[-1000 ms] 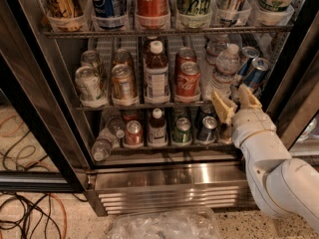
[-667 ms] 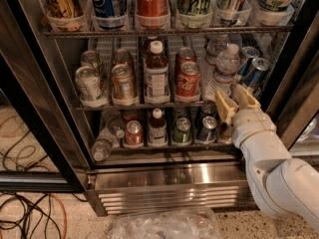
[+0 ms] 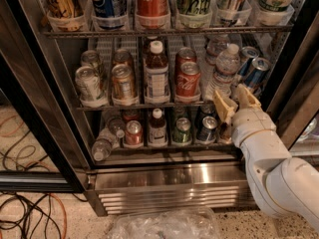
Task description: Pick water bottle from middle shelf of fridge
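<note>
The water bottle (image 3: 224, 69) is clear and ribbed with a white cap. It stands at the right of the middle shelf (image 3: 124, 105), a thin wire rack in the fridge (image 3: 164, 183). A second clear bottle stands behind it. My gripper (image 3: 232, 94) is open and empty, on the white arm that comes in from the lower right. Its beige fingers (image 3: 224, 106) point up at the shelf's front edge, just below and in front of the water bottle's lower part. I cannot tell whether they touch it.
A brown-liquid bottle (image 3: 157, 73), Coke cans (image 3: 187, 79), silver cans (image 3: 89, 83) and tilted blue cans (image 3: 254, 69) share the middle shelf. Large cans (image 3: 152, 1) fill the rack above, small cans (image 3: 182, 129) the rack below. The dark door frame (image 3: 35, 118) is left, with cables (image 3: 30, 213) and a plastic bag (image 3: 164, 225) on the floor.
My gripper has stayed in about the same place below the water bottle. Its fingers have stayed open, and the bottles and cans have not moved.
</note>
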`<action>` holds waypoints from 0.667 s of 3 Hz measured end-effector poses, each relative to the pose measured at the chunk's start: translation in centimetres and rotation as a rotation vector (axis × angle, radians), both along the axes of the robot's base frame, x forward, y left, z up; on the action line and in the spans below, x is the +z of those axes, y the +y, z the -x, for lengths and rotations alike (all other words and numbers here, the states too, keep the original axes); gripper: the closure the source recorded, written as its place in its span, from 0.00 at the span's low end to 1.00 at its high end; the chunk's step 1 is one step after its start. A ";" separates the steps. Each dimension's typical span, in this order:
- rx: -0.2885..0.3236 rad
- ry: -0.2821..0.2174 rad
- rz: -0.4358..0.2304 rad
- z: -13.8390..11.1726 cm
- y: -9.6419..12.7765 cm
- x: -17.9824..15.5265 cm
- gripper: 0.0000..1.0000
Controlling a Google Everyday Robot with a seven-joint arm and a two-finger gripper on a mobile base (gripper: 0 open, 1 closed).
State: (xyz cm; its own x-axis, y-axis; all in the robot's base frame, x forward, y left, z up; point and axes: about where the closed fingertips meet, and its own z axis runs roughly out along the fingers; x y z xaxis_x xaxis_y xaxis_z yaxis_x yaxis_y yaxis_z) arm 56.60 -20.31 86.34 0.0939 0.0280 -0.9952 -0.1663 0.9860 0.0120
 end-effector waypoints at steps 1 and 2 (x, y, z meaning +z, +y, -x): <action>0.008 0.001 0.013 -0.7 0.4 0.3 0.34; 0.014 0.007 0.020 -1.9 0.9 0.4 0.32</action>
State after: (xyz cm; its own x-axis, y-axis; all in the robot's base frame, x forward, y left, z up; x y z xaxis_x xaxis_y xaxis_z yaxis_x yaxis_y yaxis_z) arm 58.45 -19.42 86.70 0.0863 0.0094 -0.9962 -0.1804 0.9836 -0.0064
